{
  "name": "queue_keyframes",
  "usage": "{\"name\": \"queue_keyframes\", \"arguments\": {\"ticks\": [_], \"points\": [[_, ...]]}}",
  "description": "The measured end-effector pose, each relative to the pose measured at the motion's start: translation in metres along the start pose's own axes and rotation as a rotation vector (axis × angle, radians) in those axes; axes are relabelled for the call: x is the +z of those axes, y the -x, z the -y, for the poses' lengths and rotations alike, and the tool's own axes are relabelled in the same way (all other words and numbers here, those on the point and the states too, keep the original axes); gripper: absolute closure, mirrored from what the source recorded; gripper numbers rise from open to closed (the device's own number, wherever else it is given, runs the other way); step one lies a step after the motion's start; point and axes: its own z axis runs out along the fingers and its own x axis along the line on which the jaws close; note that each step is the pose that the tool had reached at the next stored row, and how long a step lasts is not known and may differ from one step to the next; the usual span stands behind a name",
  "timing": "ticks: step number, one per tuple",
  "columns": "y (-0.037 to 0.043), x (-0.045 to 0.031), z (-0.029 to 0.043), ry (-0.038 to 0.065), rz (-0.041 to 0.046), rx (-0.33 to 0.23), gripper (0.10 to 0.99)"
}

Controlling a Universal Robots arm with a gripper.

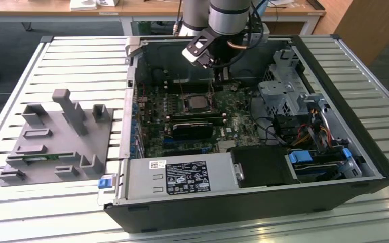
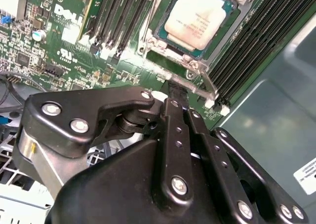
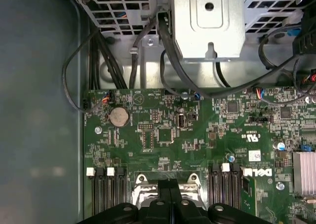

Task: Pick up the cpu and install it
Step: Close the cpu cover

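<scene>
One cpu (image 2: pixel 197 17), apparently seated, inside case (image 1: pixel 248 212) on slatted table (image 1: pixel 79 61).

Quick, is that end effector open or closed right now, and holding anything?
End effector: closed, holding nothing; the cpu lies in its socket.

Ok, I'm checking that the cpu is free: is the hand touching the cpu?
Apart. In the second wrist view the hand stops short of the cpu, and the metal socket frame shows between them.
</scene>
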Motion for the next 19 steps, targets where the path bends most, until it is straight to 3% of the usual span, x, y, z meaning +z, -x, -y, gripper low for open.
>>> {"name": "queue_keyframes", "arguments": {"ticks": [19], "points": [[0.0006,0.0009,0.0157,0.0,-0.0002,0.0,0.98]]}}
